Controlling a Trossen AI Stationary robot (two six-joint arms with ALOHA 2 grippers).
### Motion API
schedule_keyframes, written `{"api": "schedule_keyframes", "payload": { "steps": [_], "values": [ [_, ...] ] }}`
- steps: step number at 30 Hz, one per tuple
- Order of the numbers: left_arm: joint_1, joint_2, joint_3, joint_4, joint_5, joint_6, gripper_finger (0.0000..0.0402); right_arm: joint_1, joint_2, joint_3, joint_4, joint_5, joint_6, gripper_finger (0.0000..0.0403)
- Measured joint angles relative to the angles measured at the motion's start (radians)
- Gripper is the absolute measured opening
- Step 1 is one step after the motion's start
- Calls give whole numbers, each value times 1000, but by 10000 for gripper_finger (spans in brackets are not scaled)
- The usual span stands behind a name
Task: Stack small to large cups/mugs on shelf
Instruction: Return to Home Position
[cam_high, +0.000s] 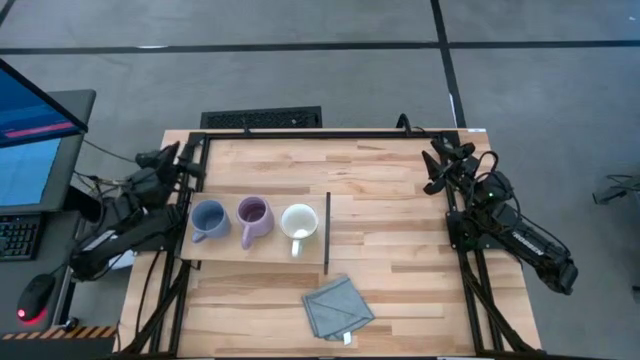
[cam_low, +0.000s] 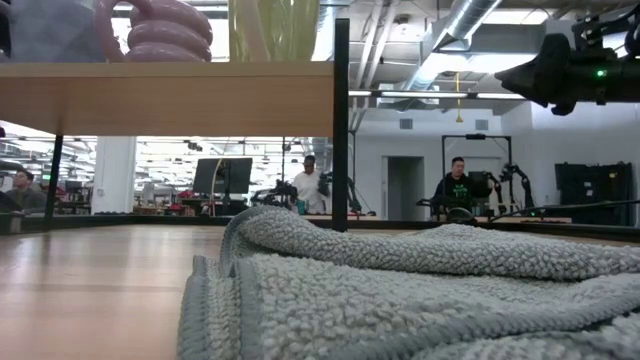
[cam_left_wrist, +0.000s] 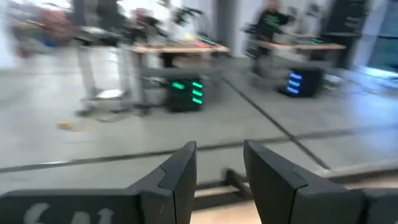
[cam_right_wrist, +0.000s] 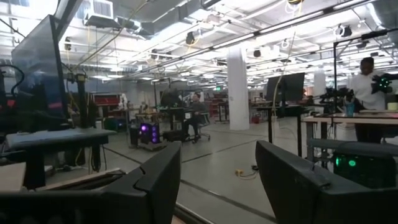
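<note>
Three handled mugs stand upright in a row on the light wood shelf (cam_high: 262, 254): a blue-grey mug (cam_high: 207, 220), a purple mug (cam_high: 252, 217) and a white mug (cam_high: 299, 222) next to the thin dark upright panel (cam_high: 327, 235). In the low view the shelf board (cam_low: 170, 98) sits raised above the table, with the purple mug (cam_low: 160, 30) on it. My left gripper (cam_high: 172, 160) (cam_left_wrist: 221, 168) is open and empty at the table's far left corner. My right gripper (cam_high: 438, 165) (cam_right_wrist: 217, 168) is open and empty at the far right.
A grey-blue cloth (cam_high: 337, 307) lies folded on the slatted tabletop near the front edge, right of the shelf's panel; it fills the low view's foreground (cam_low: 400, 290). A monitor and keyboard (cam_high: 30, 160) stand left of the table. People show in the room beyond.
</note>
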Motion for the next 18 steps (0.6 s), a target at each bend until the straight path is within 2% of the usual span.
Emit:
{"api": "schedule_keyframes", "payload": {
  "steps": [3, 5, 12, 14, 18],
  "values": [
    [0, 0, -37, 68, -140, 55, 124, 0, 0, 0, -1, 0, 1, 230],
    [0, 0, -49, 123, -174, 96, 124, 0, 0, 0, -4, 0, 1, 230],
    [57, 26, -145, 370, -78, 200, 124, 0, 0, 0, -6, 0, 0, 230],
    [107, 50, -181, 452, -84, 214, 124, 0, 0, 0, -6, 0, 1, 230],
    [259, 103, -209, 461, -44, 139, 124, 0, 0, 0, -9, -4, 17, 230]
  ]
}}
